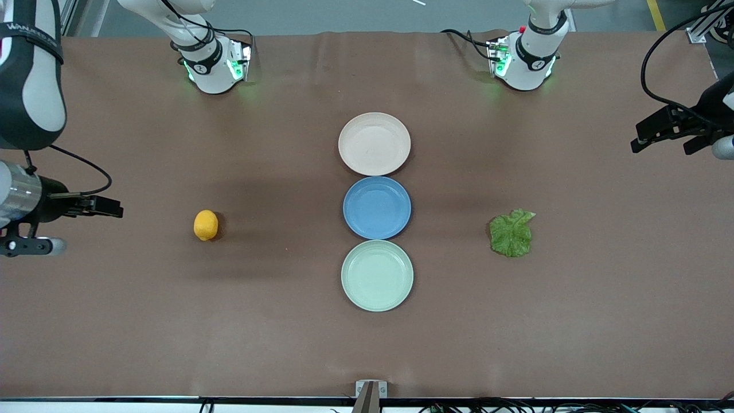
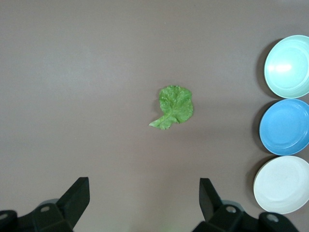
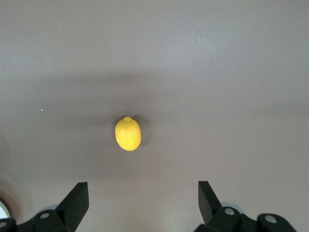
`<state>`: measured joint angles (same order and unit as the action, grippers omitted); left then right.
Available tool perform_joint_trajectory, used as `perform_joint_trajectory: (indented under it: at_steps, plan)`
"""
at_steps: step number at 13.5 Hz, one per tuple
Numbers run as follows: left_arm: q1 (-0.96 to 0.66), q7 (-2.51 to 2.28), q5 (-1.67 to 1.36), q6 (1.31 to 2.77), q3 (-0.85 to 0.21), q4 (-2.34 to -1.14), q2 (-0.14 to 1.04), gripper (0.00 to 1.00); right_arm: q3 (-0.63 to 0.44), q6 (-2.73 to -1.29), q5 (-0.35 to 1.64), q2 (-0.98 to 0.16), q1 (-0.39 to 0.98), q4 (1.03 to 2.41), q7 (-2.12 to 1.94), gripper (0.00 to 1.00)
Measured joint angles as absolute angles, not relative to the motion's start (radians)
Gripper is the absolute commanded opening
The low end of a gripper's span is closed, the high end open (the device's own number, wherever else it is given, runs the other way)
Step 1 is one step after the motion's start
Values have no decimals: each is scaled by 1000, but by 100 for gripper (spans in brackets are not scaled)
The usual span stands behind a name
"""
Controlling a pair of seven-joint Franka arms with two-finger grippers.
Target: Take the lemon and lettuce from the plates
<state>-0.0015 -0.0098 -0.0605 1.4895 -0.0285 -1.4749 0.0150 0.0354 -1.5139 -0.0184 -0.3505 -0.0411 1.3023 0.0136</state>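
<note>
Lemon [image 1: 206, 225] sits on the bare table [image 1: 516, 344] toward the right arm's end, not on any plate. Lettuce [image 1: 511, 233] lies flat on the table toward the left arm's end, also off the plates. Three empty plates run in a line mid-table: beige plate [image 1: 374, 143] farthest from the front camera, blue plate [image 1: 377, 207] between, mint plate [image 1: 377, 275] nearest. So the task wording doesn't match: both items are on the table, plates hold nothing.

Right gripper [image 1: 106, 206] hangs over the table edge at its own end, well apart from the lemon; jaws wide open, holding nothing. Left gripper [image 1: 659, 135] hangs over its end of the table, well apart from the lettuce; jaws wide open, empty. Each wrist view has its target roughly centred ahead of the open jaws (lemon [image 3: 128, 134], lettuce [image 2: 175, 106]).

Risks, as judged:
- Lemon is round and will likely roll if one finger touches first or the close is off-centre; could squirt out sideways.
- Lettuce is thin and flat on the table; fingers may close above it and get nothing, or scrape the table, or tear the ragged edge.
- Lettuce is limp, may slip or droop out on lift.
- Arms are well apart, so collision looks unlikely.
</note>
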Motion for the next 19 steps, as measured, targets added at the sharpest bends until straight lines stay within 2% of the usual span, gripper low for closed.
perform_joint_trajectory:
  at_steps: [6, 12, 14, 19]
  plan:
    - [11, -10, -60, 1478, -24, -1491, -18, 100, 51, -1510, -18, -315, -37, 1279, 14, 100]
    - [11, -10, -60, 1482, -24, -1493, -18, 100, 54, -1454, -15, -276, -33, 1328, 14, 100]
    - [11, -10, -59, 1483, -24, -1493, -18, 100, 44, -1475, 7, -224, -42, 1394, 14, 100]
    - [8, -9, -15, 1494, -29, -1494, -17, 100, 43, -1593, 19, 7, -42, 1676, 14, 100]
